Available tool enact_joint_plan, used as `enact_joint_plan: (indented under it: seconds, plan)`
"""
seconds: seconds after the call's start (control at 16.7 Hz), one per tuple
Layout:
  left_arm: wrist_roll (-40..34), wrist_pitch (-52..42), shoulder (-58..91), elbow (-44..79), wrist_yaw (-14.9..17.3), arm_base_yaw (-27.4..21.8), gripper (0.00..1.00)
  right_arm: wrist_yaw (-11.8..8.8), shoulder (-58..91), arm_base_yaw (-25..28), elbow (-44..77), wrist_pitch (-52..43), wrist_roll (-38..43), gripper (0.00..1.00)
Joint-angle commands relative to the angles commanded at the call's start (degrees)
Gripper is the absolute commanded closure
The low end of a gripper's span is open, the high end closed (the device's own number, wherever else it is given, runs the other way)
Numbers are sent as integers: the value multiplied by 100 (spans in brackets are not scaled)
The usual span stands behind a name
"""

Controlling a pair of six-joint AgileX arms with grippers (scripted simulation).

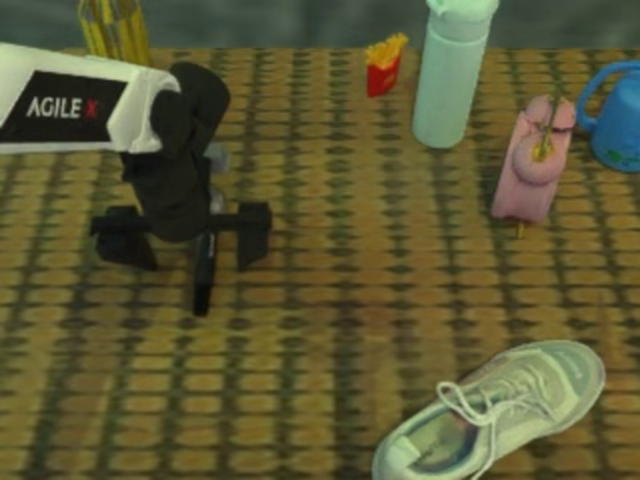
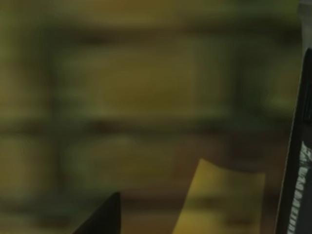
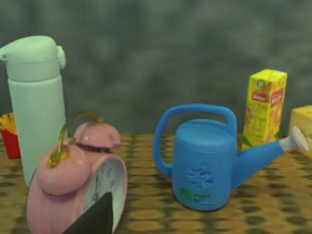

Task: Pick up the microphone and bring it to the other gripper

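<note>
The microphone point(image 1: 204, 272) lies on the woven mat at the left. Its black handle points toward the front edge, and its grey head point(image 1: 217, 158) is mostly hidden under my left wrist. My left gripper point(image 1: 190, 238) is low over it and open, with one finger point(image 1: 124, 238) on the left of the handle and the other point(image 1: 254, 234) on the right, neither touching. In the left wrist view the mat fills the picture, with one fingertip point(image 2: 105, 219) and a black lettered strip point(image 2: 298, 175) at the edge. My right arm is out of the top view; one fingertip point(image 3: 100, 217) shows, with nothing held.
A yellow stick bundle point(image 1: 114, 28) stands behind my left arm. A fries box point(image 1: 384, 64), a mint bottle point(image 1: 452, 70), a pink alarm clock point(image 1: 534, 160) and a blue watering can point(image 1: 618, 115) line the back. A pale shoe point(image 1: 495, 415) lies front right. A juice carton point(image 3: 264, 107) stands behind the can.
</note>
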Motion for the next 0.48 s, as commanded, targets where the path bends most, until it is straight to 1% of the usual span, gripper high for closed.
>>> enact_joint_plan:
  seconds: [0.3,0.48]
  plan:
    - [-1,77,60,-35,1,-2,0,0,0,0,0,0,0,0]
    - [-1,77,60,-35,1,-2,23,0,0,0,0,0,0,0]
